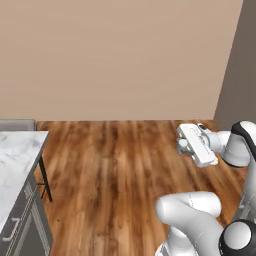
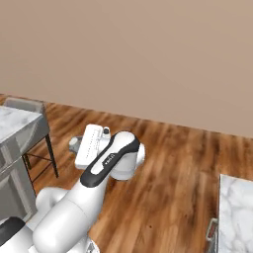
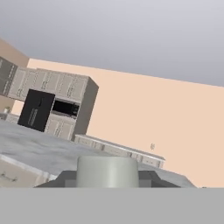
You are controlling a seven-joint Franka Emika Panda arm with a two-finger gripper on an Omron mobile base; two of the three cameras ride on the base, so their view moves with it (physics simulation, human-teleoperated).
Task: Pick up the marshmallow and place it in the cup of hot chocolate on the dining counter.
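In the hand view the marshmallow (image 3: 107, 170), a whitish-grey stubby cylinder, sits squeezed between my gripper's (image 3: 107, 180) two dark fingertips (image 3: 64, 178). My gripper is shut on it. The hand (image 1: 196, 145) hangs high over the wooden floor and points sideways, seen also in the right base view as the hand (image 2: 90, 144). The dining counter (image 1: 17, 160) with its white marble top and grey cabinets stands at the left, well away from the hand, and appears again as the dining counter (image 2: 12, 123). The cup of hot chocolate is out of view.
A grey stool (image 2: 28, 105) with dark legs stands at the counter's end. Another marble top (image 2: 237, 212) lies at the lower right. Bare wooden floor (image 1: 115, 165) and a beige wall (image 1: 120, 55) lie ahead. The hand view looks over grey marble (image 3: 30, 148) toward wall cabinets and a black oven (image 3: 37, 110).
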